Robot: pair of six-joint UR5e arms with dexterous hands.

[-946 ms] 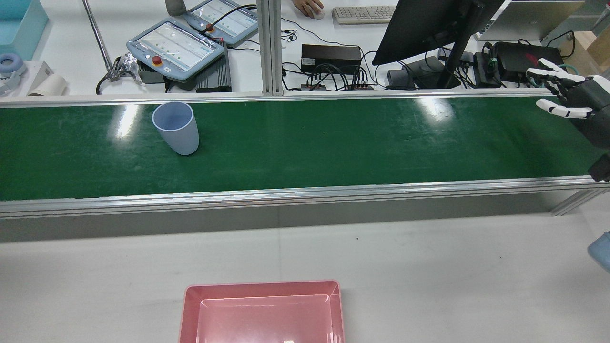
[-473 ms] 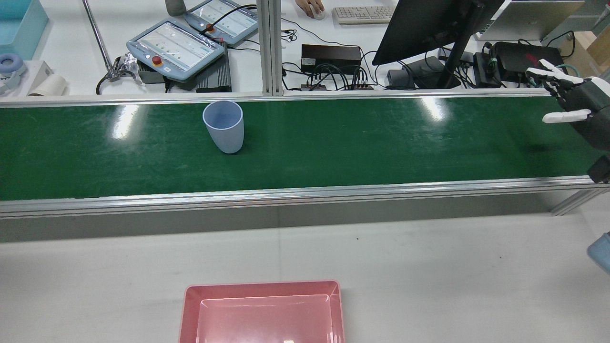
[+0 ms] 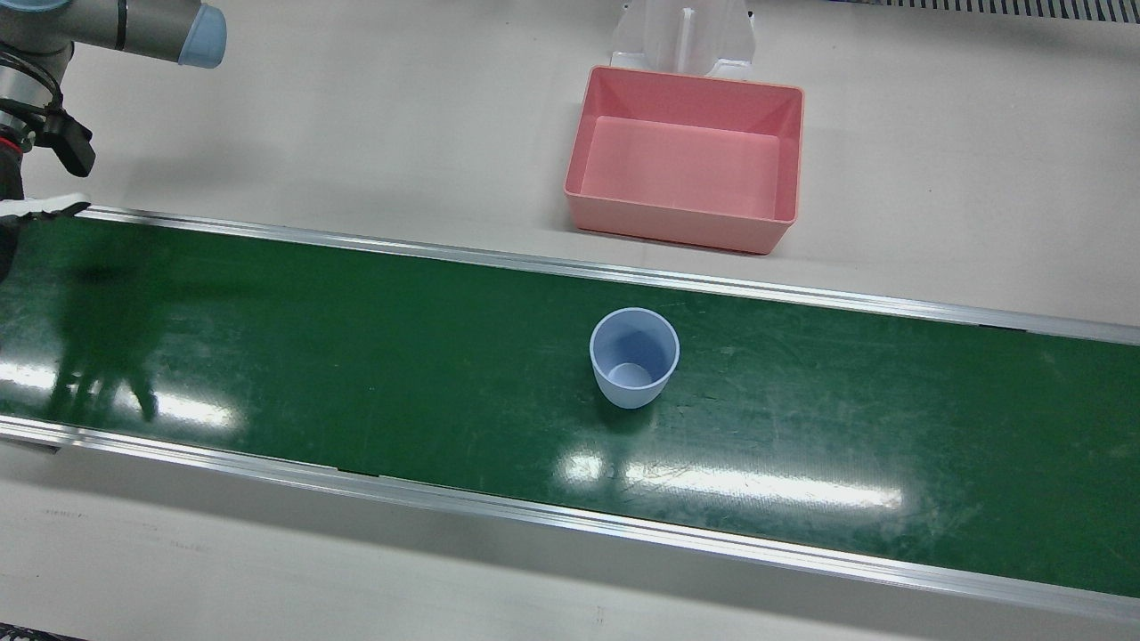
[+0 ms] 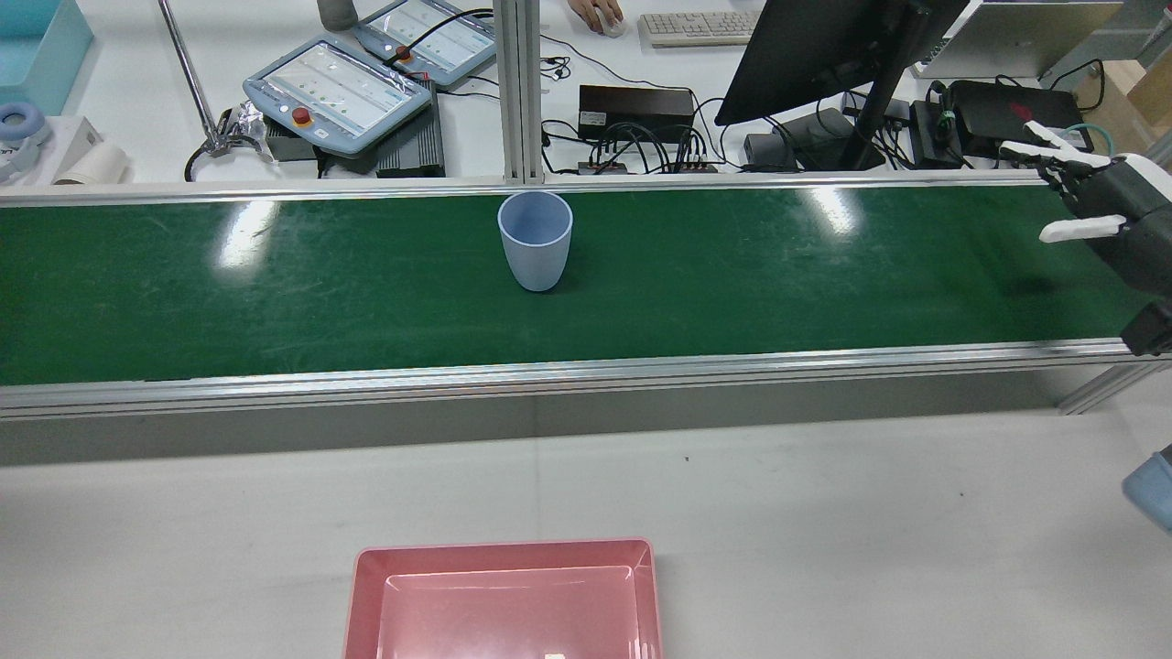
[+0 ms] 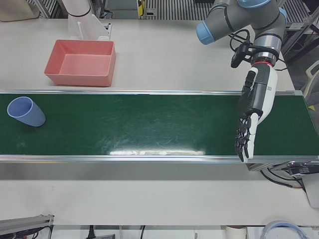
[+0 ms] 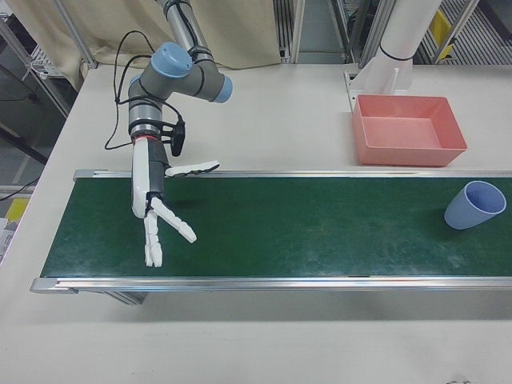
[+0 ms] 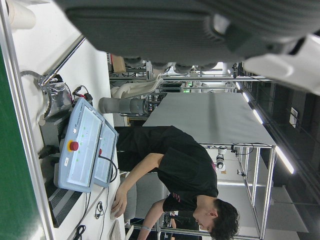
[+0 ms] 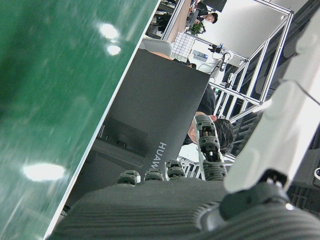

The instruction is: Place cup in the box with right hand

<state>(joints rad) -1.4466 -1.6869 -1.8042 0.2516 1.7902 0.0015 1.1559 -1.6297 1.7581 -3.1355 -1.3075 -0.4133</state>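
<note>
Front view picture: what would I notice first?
The long shiny green conveyor belt stretches across the whole picture. A light blue cup stands upright alone near its middle. Just past the belt's far rail, an empty pink box sits on the pale table.

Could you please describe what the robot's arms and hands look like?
Both arms are grey metal tubes with light-blue joint caps and black cables at the wrist. The right hand has white slender fingers; the left hand shows a white back with black fingers.
</note>
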